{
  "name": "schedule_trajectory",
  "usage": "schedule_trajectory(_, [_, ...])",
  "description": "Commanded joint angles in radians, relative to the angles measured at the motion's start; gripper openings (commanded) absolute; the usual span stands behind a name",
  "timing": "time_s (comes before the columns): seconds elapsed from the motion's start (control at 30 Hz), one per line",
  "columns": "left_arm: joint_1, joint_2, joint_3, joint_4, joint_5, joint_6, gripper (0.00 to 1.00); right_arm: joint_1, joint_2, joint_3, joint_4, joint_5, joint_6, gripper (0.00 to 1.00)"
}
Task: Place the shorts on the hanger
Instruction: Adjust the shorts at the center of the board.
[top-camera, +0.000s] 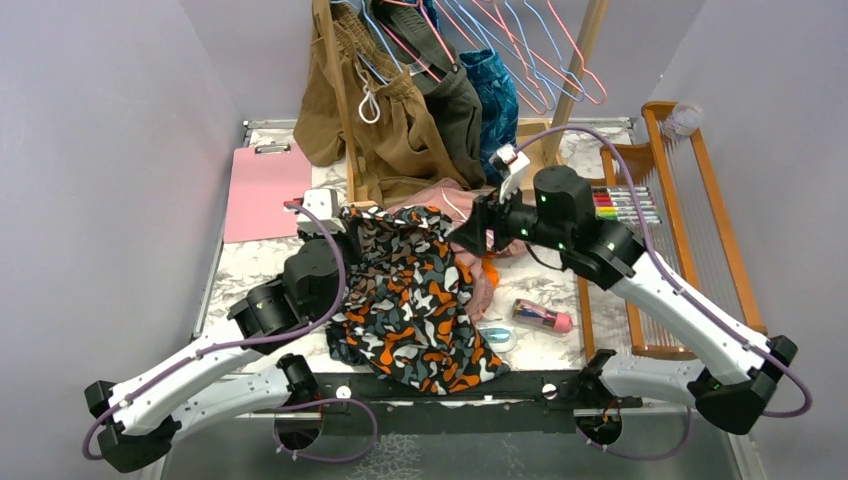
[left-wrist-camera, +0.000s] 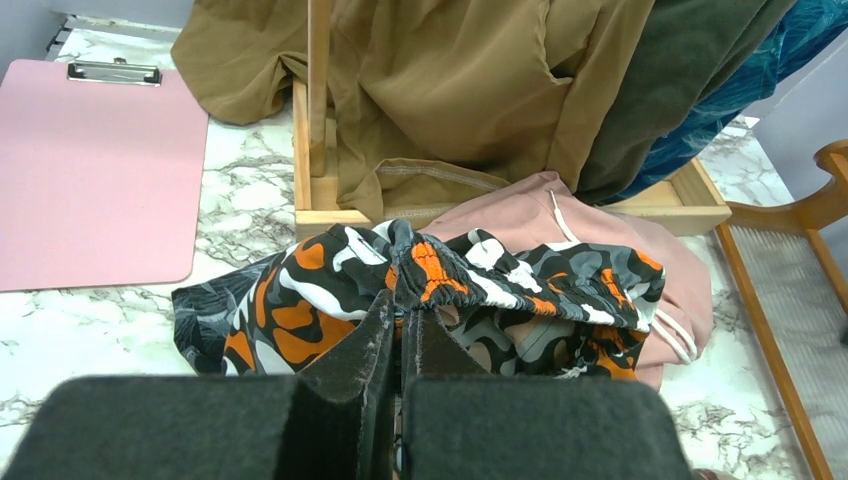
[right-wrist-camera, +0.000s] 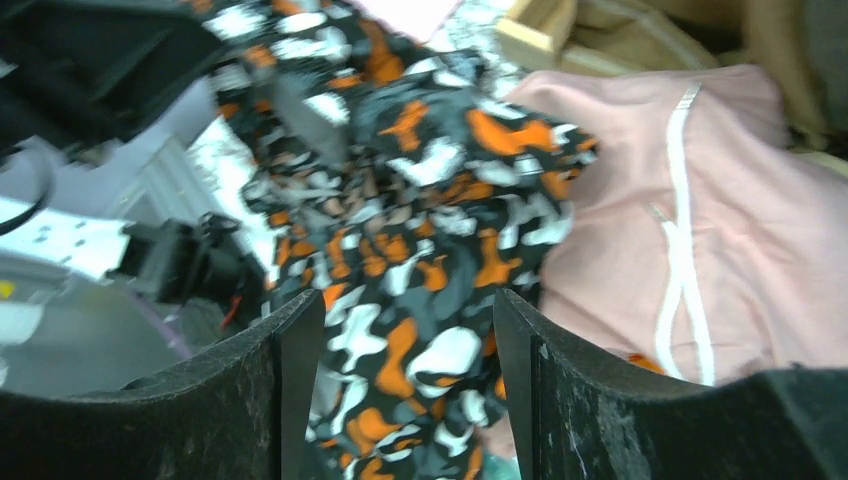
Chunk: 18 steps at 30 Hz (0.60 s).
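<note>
The camouflage-print shorts lie spread on the table's middle, their waistband lifted at the far end. My left gripper is shut on that waistband; the left wrist view shows its fingertips pinched together on the gathered elastic of the shorts. My right gripper is open and hovers just above the shorts' right edge. In the right wrist view its gap frames the shorts, with nothing gripped. A pink wire hanger hangs on the rack at the back among light-blue ones.
Dusty-pink shorts lie under and right of the camouflage pair. Navy leaf-print fabric shows at its left. Brown and green garments hang on a wooden rack. A pink clipboard, markers, a wooden loom and a clear bottle with a pink cap surround them.
</note>
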Motion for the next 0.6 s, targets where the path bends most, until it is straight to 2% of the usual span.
schedule_trajectory(0.0, [0.002,0.016,-0.006,0.065,-0.036,0.009,0.00,0.135,-0.022,-0.037,-0.068,0.004,0.081,0.65])
schedule_trajectory(0.1, [0.001,0.033,-0.002,0.076,-0.043,0.015,0.00,0.305,0.058,-0.024,-0.046,0.129,0.107,0.64])
schedule_trajectory(0.17, [0.003,0.039,0.001,0.078,-0.045,0.016,0.00,0.362,0.113,-0.023,-0.019,0.199,0.133,0.64])
schedule_trajectory(0.37, [0.002,0.034,0.002,0.073,-0.052,0.020,0.00,0.388,0.223,-0.069,0.159,0.332,0.203,0.65])
schedule_trajectory(0.57, [0.003,0.013,0.002,0.060,-0.060,0.029,0.00,0.407,0.331,-0.047,0.214,0.428,0.205,0.66])
